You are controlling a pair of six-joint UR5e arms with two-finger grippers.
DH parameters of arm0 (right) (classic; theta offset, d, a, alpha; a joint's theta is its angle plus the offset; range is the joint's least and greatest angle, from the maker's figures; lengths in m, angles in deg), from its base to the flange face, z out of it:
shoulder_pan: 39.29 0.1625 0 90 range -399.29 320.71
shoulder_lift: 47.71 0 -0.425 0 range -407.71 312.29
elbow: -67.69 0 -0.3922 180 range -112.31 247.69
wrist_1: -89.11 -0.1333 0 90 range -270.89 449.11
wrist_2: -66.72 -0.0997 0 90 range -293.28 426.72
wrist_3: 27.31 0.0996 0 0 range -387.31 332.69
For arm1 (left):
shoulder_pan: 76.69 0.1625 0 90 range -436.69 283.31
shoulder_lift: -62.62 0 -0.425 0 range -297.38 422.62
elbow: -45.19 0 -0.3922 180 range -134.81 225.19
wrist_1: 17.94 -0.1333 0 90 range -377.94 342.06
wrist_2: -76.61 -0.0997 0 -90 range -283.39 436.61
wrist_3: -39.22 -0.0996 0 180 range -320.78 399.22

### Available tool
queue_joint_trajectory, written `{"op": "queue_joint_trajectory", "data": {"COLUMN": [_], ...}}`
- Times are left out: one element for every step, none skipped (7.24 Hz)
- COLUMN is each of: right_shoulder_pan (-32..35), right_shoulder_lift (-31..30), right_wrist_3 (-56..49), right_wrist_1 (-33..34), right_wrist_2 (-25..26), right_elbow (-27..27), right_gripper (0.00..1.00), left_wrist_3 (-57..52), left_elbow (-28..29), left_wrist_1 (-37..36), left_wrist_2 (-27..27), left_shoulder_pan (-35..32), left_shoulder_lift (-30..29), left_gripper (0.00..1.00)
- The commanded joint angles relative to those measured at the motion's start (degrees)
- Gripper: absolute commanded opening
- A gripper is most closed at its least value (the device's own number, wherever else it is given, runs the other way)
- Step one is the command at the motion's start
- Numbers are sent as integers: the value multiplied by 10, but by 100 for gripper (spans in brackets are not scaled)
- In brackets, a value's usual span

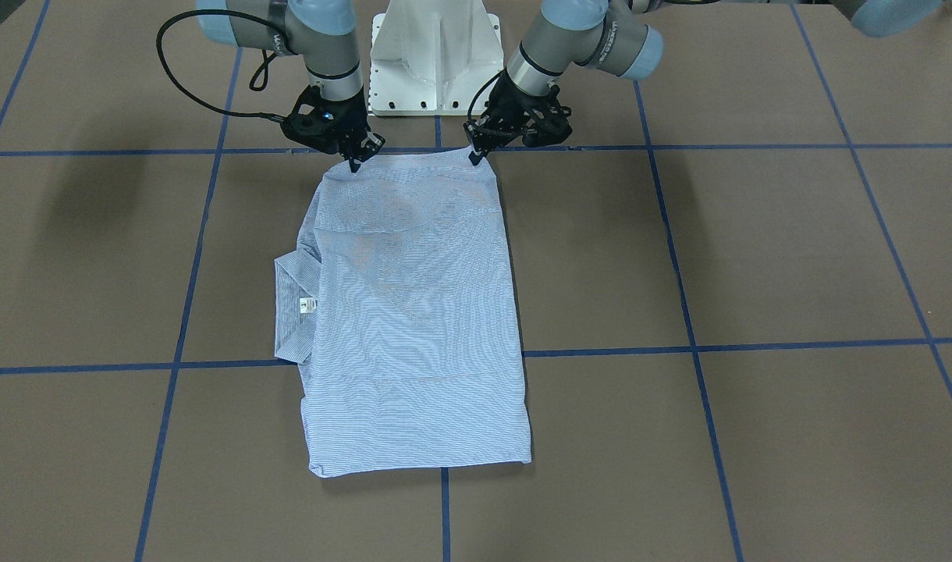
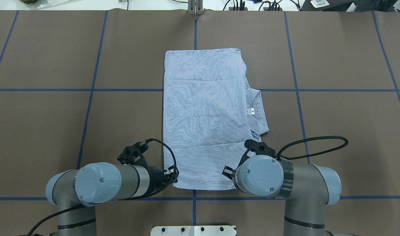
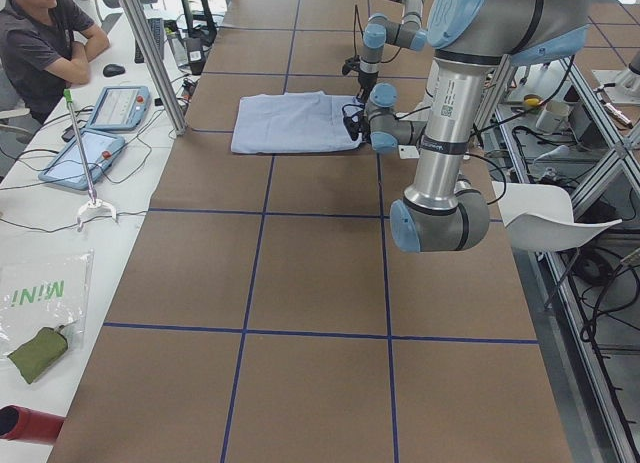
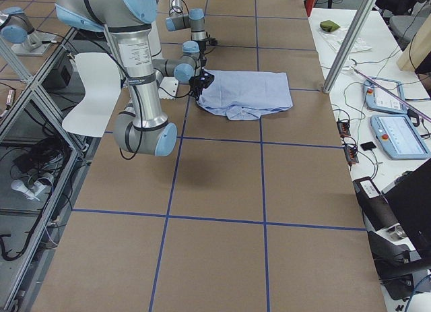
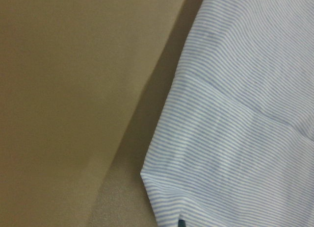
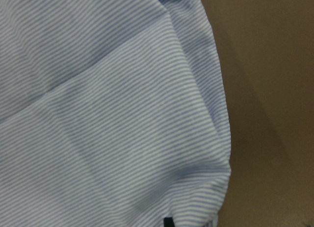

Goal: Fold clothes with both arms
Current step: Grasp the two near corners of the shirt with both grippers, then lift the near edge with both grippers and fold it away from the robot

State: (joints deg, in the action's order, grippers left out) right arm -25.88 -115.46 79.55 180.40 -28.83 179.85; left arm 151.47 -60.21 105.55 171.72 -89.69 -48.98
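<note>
The shirt (image 2: 203, 114) lies folded into a tall rectangle at the centre of the desk (image 2: 334, 131), long axis running 12 to 6 o'clock in the overhead view. Its collar (image 2: 259, 114) juts out at the 3 o'clock side, with a small white label (image 2: 250, 111) on it. The 12 o'clock edge lies flat.

Both arms reach in from 6 o'clock. The left fingers (image 1: 474, 158) are pinched narrow on the shirt's 7 o'clock corner. The right fingers (image 1: 355, 164) are pinched narrow on its 5 o'clock corner. In the front-facing view the hem between the two corners runs straight and taut from one pair of fingers to the other.

The left wrist view shows the held corner of striped cloth with a dark shadow along its edge on the brown desk. A dark fingertip peeks at the bottom edge of that view. The right wrist view shows the same for the other corner, the cloth bunched a little there.

Blue tape lines (image 2: 91, 90) divide the desk into squares. The white base (image 1: 435, 58) stands at 6 o'clock between the arms. In the left side view a person (image 3: 40, 33) sits at a side bench at the upper left.
</note>
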Motion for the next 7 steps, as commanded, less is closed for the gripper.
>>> {"op": "queue_joint_trajectory", "data": {"right_shoulder_pan": [5, 6, 6, 7, 8, 11, 13], "right_shoulder_lift": [-7, -7, -8, -10, -13, -15, -19], "right_wrist_3": [-4, -4, -4, -4, -4, -4, -4], "right_wrist_1": [2, 6, 6, 6, 7, 8, 8], "right_wrist_2": [-20, -42, -45, -56, -85, -124, -166], "right_elbow": [35, 57, 66, 79, 96, 109, 124], "right_gripper": [0, 0, 0, 0, 0, 0, 0], "left_wrist_3": [0, 0, 0, 0, 1, 1, 1], "left_elbow": [-18, -42, -72, -102, -137, -156, -166], "left_wrist_1": [-1, -3, -32, -86, -126, -154, -184], "left_wrist_2": [3, 4, 5, 38, 57, 58, 87], "left_shoulder_pan": [-1, -1, 0, 2, 8, 9, 15], "left_shoulder_lift": [2, 7, 9, 7, 8, 7, 6], "left_gripper": [0, 0, 0, 0, 0, 0, 0]}}
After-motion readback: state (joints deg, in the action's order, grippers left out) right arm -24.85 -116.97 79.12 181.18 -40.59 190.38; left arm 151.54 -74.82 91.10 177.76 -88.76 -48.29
